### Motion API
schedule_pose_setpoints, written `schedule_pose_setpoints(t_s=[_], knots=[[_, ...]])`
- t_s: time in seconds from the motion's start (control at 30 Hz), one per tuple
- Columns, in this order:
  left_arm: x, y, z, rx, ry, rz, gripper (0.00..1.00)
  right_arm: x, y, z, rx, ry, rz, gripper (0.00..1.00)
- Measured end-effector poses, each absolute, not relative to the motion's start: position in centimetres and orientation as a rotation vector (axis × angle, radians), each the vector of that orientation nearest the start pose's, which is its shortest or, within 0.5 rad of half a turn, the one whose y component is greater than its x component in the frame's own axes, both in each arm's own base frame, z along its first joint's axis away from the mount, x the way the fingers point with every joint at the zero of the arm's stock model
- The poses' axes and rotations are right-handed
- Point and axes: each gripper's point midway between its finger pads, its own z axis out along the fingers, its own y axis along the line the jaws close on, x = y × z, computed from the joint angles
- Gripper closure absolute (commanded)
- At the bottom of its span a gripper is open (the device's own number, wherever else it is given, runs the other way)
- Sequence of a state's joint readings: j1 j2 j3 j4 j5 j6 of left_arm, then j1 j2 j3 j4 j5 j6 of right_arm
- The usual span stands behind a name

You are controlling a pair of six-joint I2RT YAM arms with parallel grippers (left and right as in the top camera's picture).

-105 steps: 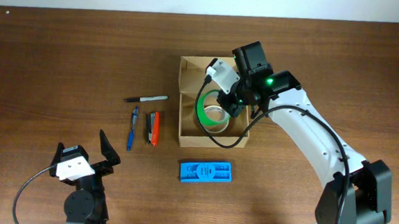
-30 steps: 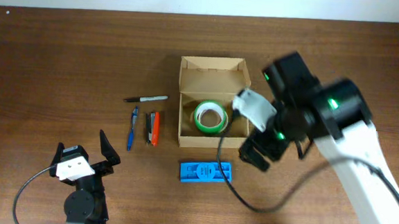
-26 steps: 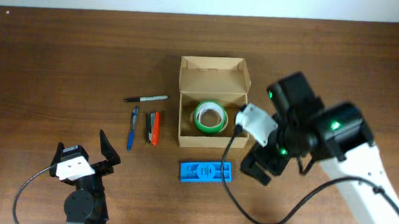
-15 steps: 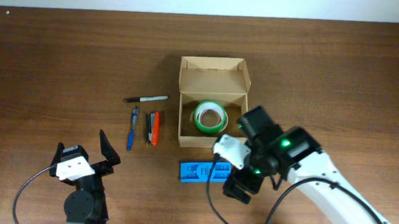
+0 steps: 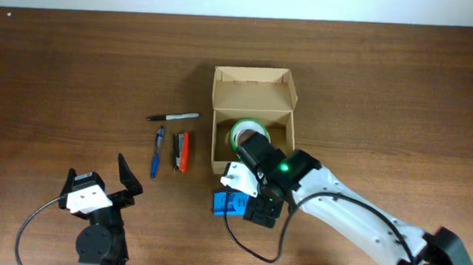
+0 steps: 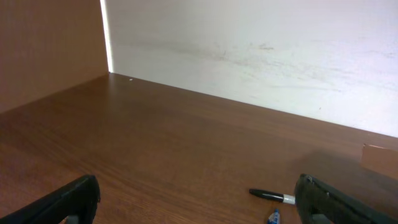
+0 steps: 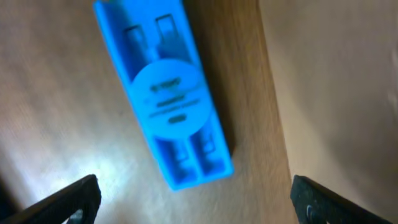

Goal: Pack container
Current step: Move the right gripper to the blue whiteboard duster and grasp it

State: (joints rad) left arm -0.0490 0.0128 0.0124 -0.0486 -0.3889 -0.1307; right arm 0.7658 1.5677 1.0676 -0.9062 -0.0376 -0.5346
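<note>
the right gripper (image 7: 193, 200) hangs over the blue case (image 7: 168, 93), jaws spread wide to either side and holding nothing, lined up, i'd guess, to pinch it across its narrow width. the container (image 5: 254, 88) sits open just above centre frame, lid flap folded back so things can drop in; a green tape roll (image 5: 245, 131) lies inside. the left gripper (image 5: 100, 180), lower left, rests open and empty, well apart from the pens (image 5: 170, 149).
</note>
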Motion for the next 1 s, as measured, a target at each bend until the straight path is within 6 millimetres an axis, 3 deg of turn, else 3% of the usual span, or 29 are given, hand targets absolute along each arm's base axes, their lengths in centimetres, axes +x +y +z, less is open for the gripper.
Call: schedule_pose_setpoints(t_s=[0.2, 0.6, 0.93, 1.0], knots=[[23.7, 5.4, 16.5, -0.363, 1.578, 0.176, 0.0, 21.9, 21.6, 4.5, -1.864, 2.391, 0.053, 0.01], [23.7, 5.4, 16.5, -0.363, 1.578, 0.176, 0.0, 22.2, 21.9, 3.6, -1.873, 2.39, 0.051, 0.01], [23.7, 5.4, 16.5, -0.363, 1.578, 0.176, 0.0, 22.3, 22.0, 1.0, -1.904, 2.431, 0.043, 0.01], [23.7, 5.4, 16.5, -0.363, 1.578, 0.177, 0.0, 22.3, 22.0, 0.9, -1.905, 2.434, 0.043, 0.08]])
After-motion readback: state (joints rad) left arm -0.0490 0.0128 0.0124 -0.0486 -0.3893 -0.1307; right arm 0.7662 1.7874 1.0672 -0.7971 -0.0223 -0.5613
